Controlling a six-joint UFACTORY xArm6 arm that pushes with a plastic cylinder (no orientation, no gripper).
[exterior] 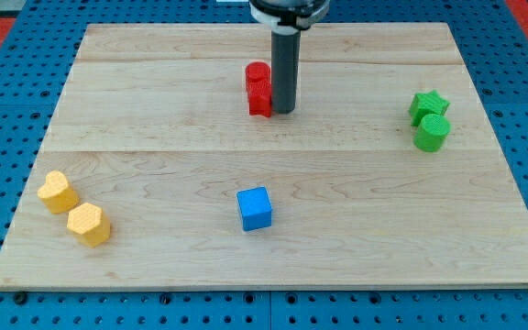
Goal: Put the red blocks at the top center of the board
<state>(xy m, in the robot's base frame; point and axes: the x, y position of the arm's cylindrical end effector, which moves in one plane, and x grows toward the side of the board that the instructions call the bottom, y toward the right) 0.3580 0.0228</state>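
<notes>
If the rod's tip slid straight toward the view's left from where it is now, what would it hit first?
My tip sits right beside the red blocks, on their right, seemingly touching. It would likely meet them at once, the lower one first; nothing else lies beyond on that line.

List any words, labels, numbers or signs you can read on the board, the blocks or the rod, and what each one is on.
None: no text, number or sign can be read anywhere.
The wooden board, the red blocks, blue cube, green blocks and yellow blocks are plain.
The rod down to my tip is plain.
</notes>
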